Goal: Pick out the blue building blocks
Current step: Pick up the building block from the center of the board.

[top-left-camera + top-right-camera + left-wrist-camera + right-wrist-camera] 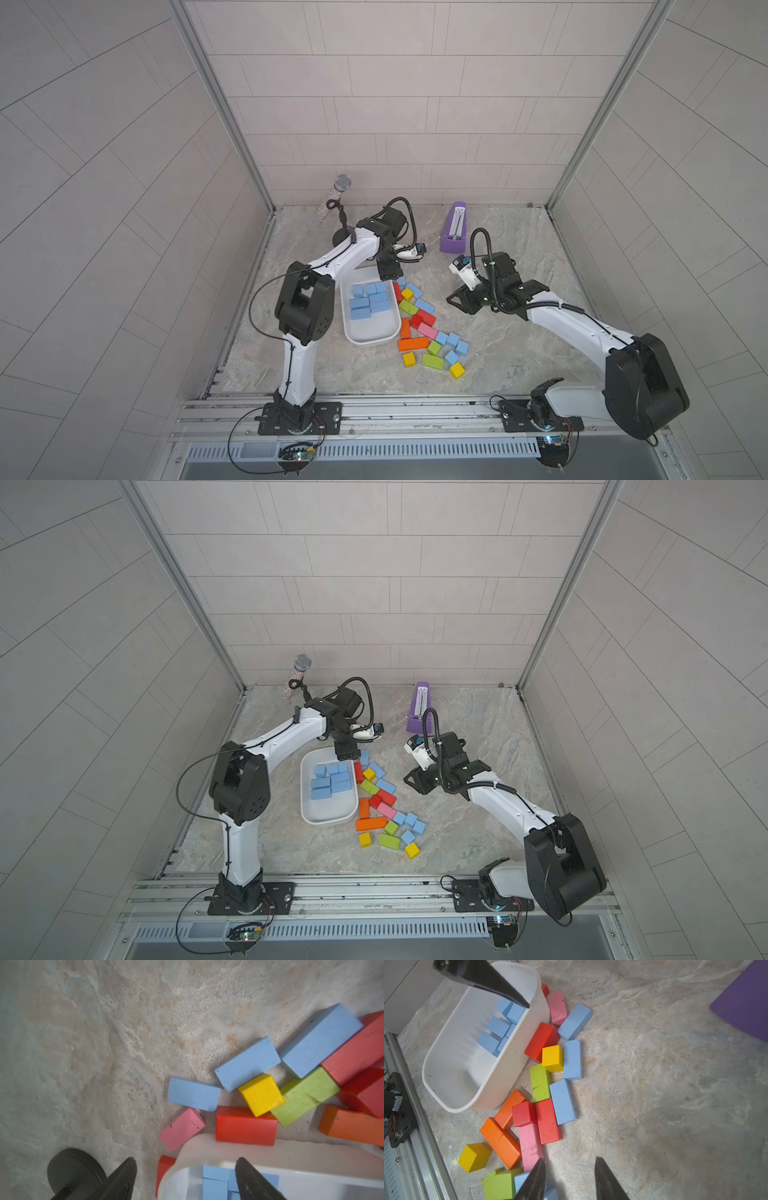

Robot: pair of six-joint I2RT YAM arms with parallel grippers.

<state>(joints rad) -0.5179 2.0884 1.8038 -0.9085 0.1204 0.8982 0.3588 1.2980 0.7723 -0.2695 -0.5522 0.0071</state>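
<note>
Blue building blocks (369, 300): one cluster in white tub (372, 334); others loose on table (519, 357) among coloured blocks (412, 343) beside it. Left claw (186, 1160): apart, empty, over tub rim. Right claw (570, 1159): slightly apart, empty.

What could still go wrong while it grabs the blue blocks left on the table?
The blue brick lies against a yellow cube, so a grab may shove or take the wrong colour.
The left gripper hangs open over the rim of the white tub; descending, it might bump it.
The right gripper hovers near these blocks too; the two could collide.
</note>
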